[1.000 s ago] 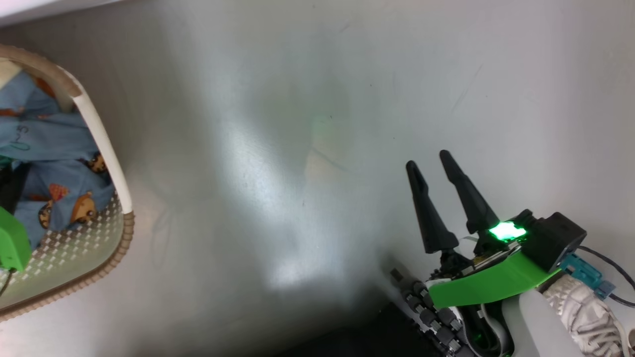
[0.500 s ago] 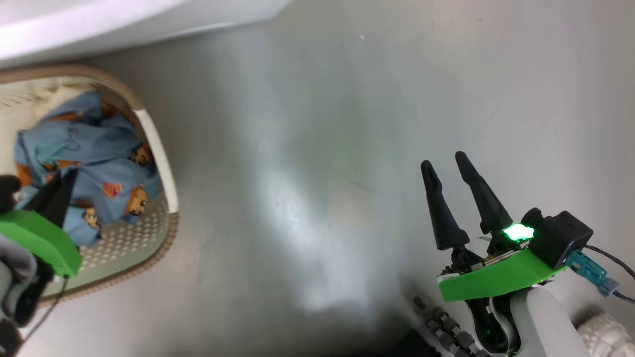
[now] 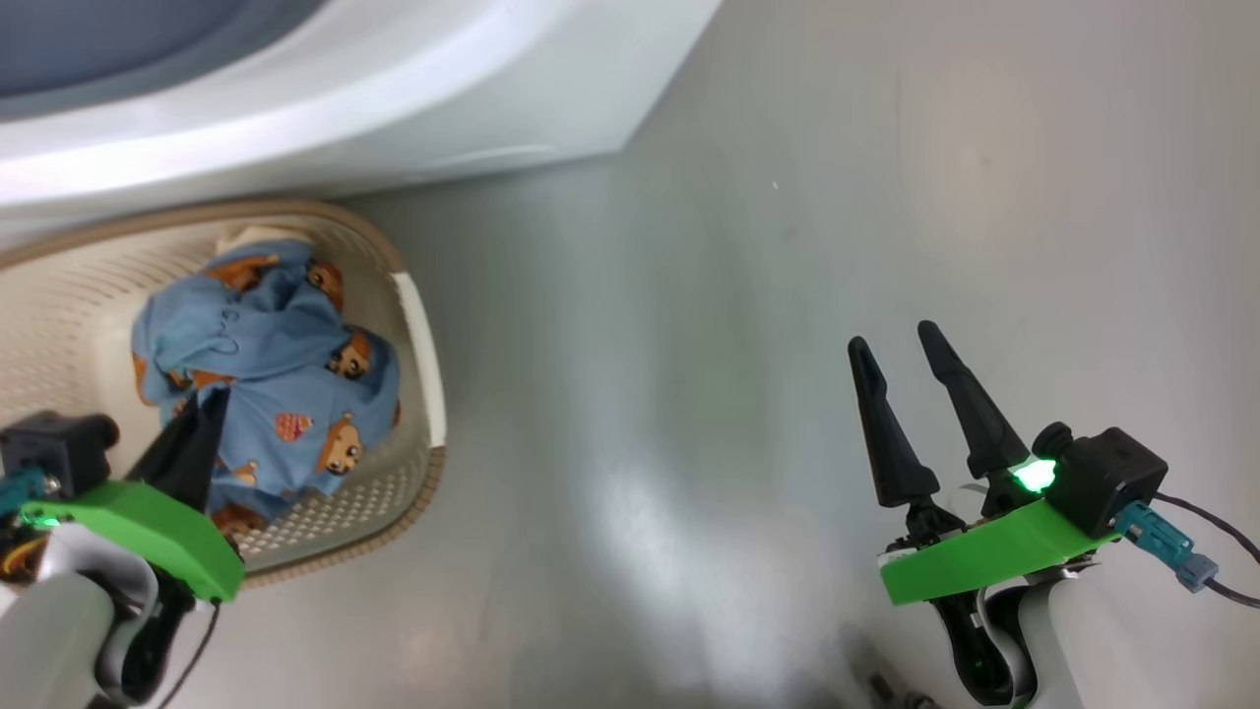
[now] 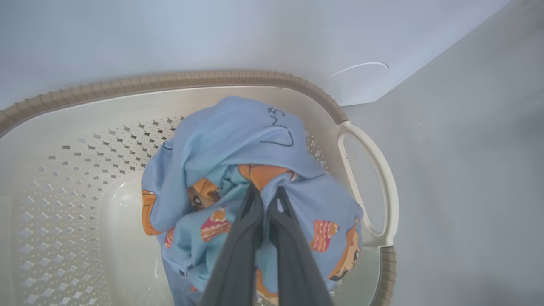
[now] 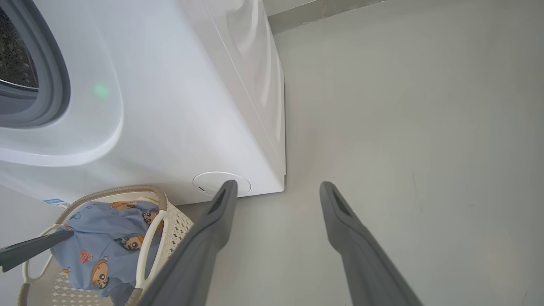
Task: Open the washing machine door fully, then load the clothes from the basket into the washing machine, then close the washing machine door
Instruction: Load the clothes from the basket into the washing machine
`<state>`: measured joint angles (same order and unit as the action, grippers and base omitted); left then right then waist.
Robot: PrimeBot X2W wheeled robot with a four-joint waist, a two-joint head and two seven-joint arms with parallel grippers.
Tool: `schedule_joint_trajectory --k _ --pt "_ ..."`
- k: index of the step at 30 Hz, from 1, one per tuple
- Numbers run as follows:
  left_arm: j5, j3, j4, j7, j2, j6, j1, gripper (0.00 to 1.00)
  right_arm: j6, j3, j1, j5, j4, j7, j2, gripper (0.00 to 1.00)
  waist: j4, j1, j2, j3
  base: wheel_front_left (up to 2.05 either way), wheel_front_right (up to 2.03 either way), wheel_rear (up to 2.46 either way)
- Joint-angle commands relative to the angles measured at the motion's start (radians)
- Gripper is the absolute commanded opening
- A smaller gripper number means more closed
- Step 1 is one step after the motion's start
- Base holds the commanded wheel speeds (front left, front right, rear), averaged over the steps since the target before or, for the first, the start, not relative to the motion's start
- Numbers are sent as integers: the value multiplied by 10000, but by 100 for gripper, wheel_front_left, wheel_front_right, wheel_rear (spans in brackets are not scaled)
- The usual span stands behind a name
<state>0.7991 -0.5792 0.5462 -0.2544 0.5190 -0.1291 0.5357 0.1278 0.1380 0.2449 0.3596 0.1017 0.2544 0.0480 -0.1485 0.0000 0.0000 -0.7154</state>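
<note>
Since a second ago my head has turned, bringing the basket [image 3: 325, 209] and the washing machine [image 3: 394, 98] further into view, and my left gripper [image 4: 267, 189] has finished pinching shut on the clothes [image 4: 238, 136]. That blue bundle is being lifted out of the basket, which stands on the floor [image 3: 787, 295] just before the washer's front, near its round filter cap [image 5: 208, 180]. My right gripper [image 3: 893, 337] hangs above the floor, jaws wide apart, well apart from the basket.
</note>
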Motion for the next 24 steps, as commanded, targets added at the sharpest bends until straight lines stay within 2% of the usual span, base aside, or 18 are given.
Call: schedule_joint_trajectory --k 1,24 --pt "-200 580 -213 -73 239 -15 -378 0 29 152 -398 -175 -114 74 22 100 475 0 0 757 0 0 0" --pt "-1722 3294 -1866 -74 -1300 -15 -2429 0 29 -109 -924 -492 675 74 22 100 1339 0 0 3392 0 0 0"
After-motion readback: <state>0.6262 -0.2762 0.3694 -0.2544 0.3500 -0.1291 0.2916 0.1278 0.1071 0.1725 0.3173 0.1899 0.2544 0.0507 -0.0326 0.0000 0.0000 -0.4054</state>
